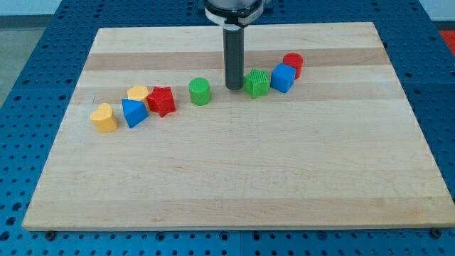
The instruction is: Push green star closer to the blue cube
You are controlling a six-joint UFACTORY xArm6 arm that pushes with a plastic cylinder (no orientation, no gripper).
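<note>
you have a wooden board (234, 178) bare across the lower frame. at middle left sit a yellow heart (104, 118), a blue triangular block (134, 112), a red star (162, 100) and a second yellow block (138, 92). a green cylinder (200, 91) stands left of centre. my tip (234, 87) carries no jaws and holds nothing; it rests just left of the green star (257, 83), which touches the blue cube (283, 78), with a red cylinder (293, 64) behind.

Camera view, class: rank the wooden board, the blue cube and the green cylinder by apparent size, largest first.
1. Wooden board, by far the largest.
2. Blue cube.
3. Green cylinder, only slightly smaller-looking than the cube; that gap is too small to be sure.
</note>
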